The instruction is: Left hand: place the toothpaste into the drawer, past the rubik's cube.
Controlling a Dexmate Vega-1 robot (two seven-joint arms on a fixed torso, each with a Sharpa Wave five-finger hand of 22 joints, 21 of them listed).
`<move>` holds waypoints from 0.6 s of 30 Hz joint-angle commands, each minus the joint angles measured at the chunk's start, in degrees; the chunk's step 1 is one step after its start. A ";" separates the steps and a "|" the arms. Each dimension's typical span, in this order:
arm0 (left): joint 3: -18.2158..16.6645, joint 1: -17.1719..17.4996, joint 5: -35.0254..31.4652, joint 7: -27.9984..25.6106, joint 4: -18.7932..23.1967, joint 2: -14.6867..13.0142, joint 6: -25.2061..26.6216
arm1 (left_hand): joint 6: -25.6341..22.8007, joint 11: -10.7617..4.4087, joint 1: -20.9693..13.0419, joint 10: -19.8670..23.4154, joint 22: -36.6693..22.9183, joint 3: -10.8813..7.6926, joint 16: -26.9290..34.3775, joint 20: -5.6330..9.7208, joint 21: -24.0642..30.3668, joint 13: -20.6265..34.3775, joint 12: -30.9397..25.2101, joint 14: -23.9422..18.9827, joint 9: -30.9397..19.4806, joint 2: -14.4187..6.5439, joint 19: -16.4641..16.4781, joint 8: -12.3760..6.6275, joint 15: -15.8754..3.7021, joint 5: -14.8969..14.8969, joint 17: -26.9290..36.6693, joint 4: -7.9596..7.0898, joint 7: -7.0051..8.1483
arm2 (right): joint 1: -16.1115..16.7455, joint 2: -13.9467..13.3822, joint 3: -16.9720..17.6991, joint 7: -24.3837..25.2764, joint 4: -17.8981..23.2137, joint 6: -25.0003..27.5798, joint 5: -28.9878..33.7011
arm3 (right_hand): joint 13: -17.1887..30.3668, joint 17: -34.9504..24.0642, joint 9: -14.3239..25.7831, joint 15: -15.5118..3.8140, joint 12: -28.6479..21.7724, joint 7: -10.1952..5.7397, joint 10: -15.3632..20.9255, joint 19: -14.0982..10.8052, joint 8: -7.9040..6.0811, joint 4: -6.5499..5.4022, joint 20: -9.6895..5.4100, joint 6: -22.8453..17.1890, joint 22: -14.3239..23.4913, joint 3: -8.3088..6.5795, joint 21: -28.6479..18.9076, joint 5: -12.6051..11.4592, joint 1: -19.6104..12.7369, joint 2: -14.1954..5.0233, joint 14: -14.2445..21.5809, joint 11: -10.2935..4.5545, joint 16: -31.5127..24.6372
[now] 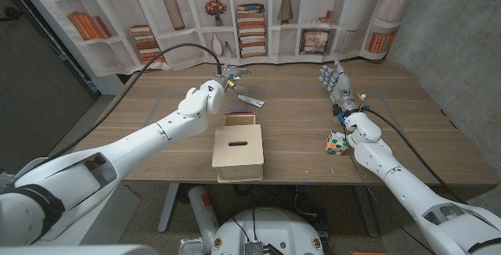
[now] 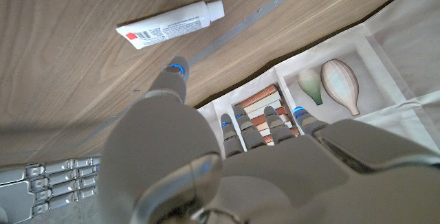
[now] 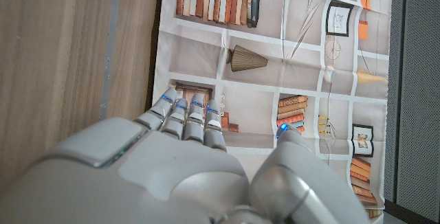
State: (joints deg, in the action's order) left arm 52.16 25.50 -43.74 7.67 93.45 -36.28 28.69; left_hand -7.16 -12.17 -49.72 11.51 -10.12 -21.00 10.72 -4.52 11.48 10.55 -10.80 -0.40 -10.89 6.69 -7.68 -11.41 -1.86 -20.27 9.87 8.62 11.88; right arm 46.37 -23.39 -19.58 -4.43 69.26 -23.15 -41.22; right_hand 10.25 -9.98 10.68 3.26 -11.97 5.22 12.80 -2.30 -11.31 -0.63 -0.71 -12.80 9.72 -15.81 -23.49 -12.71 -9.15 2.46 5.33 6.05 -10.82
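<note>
Head view shows, nearest the robot, the wooden drawer box at mid-table, with the rubik's cube off to its right, just beside the right arm. Beyond the box, the toothpaste is seen lying flat on the table, untouched. The left hand is held just beyond and to the left of the tube, its fingers spread and holding nothing. The tube's long axis is set slantwise across the hand's reach, cap end towards the hand. The left hand is much the nearer; the right hand is held well apart, fingers extended, empty.
</note>
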 commanded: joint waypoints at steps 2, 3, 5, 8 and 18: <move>2.68 -3.49 -1.22 3.67 -4.58 1.85 -1.88 | 1.01 -0.01 -0.55 -0.96 -0.21 0.87 -0.29 -0.50 -0.06 0.09 0.14 0.77 -0.27 0.48 -0.47 0.48 -2.44 0.22 0.20 -0.33 -0.13 | -0.43 0.40 -0.29 1.01 0.06 0.48 0.52 | 0.25 -0.27 0.16 0.33 -0.11 -0.04 0.27 -0.29 0.10 0.35 0.11 -0.18 0.33 -0.17 0.28 0.16 -0.67 -0.16 0.31 0.00 0.07; 2.76 -3.65 -1.10 3.84 -4.84 1.87 -2.22 | 1.08 -0.02 -0.53 -1.08 -0.21 0.96 -0.30 -0.58 -0.08 0.10 0.16 0.82 -0.27 0.53 -0.52 0.49 -2.36 0.25 0.20 -0.37 -0.21 | -0.44 0.37 -0.32 1.14 0.16 0.56 0.60 | 0.25 -0.27 0.16 0.34 -0.11 -0.02 0.28 -0.27 0.10 0.35 0.10 -0.19 0.33 -0.16 0.31 0.17 -0.66 -0.17 0.31 -0.03 0.07; 2.98 -3.95 -1.15 4.23 -5.24 2.03 -2.36 | 1.42 -0.01 -0.45 -1.30 -0.22 1.25 -0.31 -0.63 -0.09 0.10 0.17 0.99 -0.28 0.66 -0.56 0.55 -2.29 0.33 0.21 -0.49 -0.35 | -0.46 0.43 -0.32 1.27 0.21 0.58 0.62 | 0.25 -0.28 0.16 0.34 -0.09 0.02 0.25 -0.30 0.10 0.36 0.08 -0.18 0.33 -0.15 0.36 0.18 -0.66 -0.18 0.31 -0.02 0.07; 3.45 -4.51 -1.34 5.13 -5.70 2.31 -2.45 | 1.55 0.00 -0.36 -1.52 -0.22 1.56 -0.32 -0.65 -0.12 0.11 0.17 1.16 -0.29 0.82 -0.62 0.52 -2.20 0.40 0.23 -0.61 -0.37 | -0.43 0.47 -0.33 1.56 0.37 0.74 0.65 | 0.25 -0.28 0.16 0.35 -0.10 -0.03 0.26 -0.32 0.09 0.37 0.11 -0.21 0.34 -0.14 0.44 0.19 -0.65 -0.21 0.31 0.03 0.07; 4.73 -6.02 -1.48 8.28 -6.73 2.99 -2.67 | 2.20 0.01 -0.02 -2.00 -0.23 2.69 -0.32 -0.90 -0.25 0.13 0.07 1.72 -0.33 1.26 -1.10 0.48 -2.04 0.61 0.26 -1.02 -0.23 | -0.62 0.53 -0.44 2.39 1.25 1.28 0.87 | 0.26 -0.30 0.17 0.36 -0.10 -0.04 0.28 -0.34 0.11 0.38 0.18 -0.20 0.35 -0.08 0.67 0.24 -0.58 -0.25 0.33 0.07 0.06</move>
State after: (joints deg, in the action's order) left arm 55.27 21.31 -44.63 12.82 88.36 -34.16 26.35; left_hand -5.51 -11.88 -49.56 10.13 -10.28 -18.69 10.72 -5.04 11.48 10.54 -10.80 0.78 -11.07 7.31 -8.22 -11.02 -1.85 -19.84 10.02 7.77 11.48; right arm 45.94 -22.98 -19.90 -2.93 69.70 -22.38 -40.62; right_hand 10.25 -9.98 10.68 3.26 -11.97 5.22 12.79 -2.30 -11.31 -0.63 -0.71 -12.80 9.72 -15.81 -23.05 -12.49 -9.15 2.46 5.33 6.05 -10.82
